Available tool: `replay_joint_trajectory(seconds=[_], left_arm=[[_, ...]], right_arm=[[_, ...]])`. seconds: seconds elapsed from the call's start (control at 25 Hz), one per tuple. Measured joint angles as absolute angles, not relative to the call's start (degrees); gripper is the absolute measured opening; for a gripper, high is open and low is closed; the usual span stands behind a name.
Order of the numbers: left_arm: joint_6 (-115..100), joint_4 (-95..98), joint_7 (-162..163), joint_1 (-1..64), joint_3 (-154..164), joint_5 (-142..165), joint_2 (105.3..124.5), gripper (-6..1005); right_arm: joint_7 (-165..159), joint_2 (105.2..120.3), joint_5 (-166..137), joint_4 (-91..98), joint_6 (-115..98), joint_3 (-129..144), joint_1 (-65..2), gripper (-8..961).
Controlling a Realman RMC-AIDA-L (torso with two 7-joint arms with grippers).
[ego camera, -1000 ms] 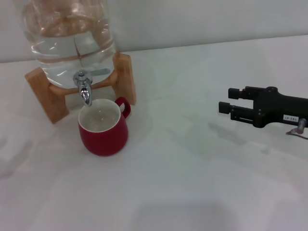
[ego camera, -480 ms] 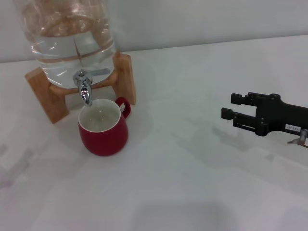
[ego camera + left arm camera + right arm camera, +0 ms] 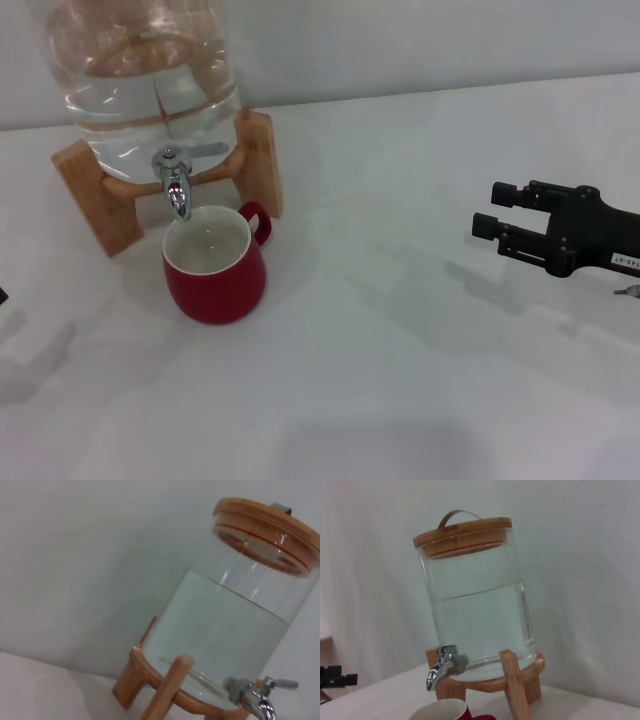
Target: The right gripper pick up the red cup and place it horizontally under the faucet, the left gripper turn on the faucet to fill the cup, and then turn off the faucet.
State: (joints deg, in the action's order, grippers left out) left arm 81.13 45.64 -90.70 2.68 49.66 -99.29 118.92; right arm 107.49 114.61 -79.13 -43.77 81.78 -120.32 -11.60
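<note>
The red cup (image 3: 215, 268) stands upright on the white table right under the faucet (image 3: 176, 186), its handle toward the wooden stand; its inside looks wet and shiny. The faucet also shows in the left wrist view (image 3: 256, 700) and in the right wrist view (image 3: 443, 667), where the cup's rim (image 3: 440, 711) lies below it. I see no stream falling. My right gripper (image 3: 490, 210) is open and empty, far to the cup's right. My left gripper (image 3: 337, 677) shows small and far off in the right wrist view, fingers apart, away from the jar.
The clear glass water jar (image 3: 140, 80), about two thirds full, rests on a wooden stand (image 3: 258, 160) at the back left against the wall. A dark tip (image 3: 2, 295) pokes in at the head view's left edge.
My right gripper has drawn back to the right, farther from the cup, still open. The shadow at the left edge has shifted. Cup and faucet have not moved.
</note>
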Motion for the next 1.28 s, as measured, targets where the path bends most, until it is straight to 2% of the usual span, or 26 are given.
replay_joint_trajectory(seconds=[1.28], left_arm=[[83.71,43.67,-90.88,2.99,46.67,-97.47,118.92,875]], right_arm=[[108.37,114.61,-77.69,-44.11,82.07,-120.41,-11.42,546]])
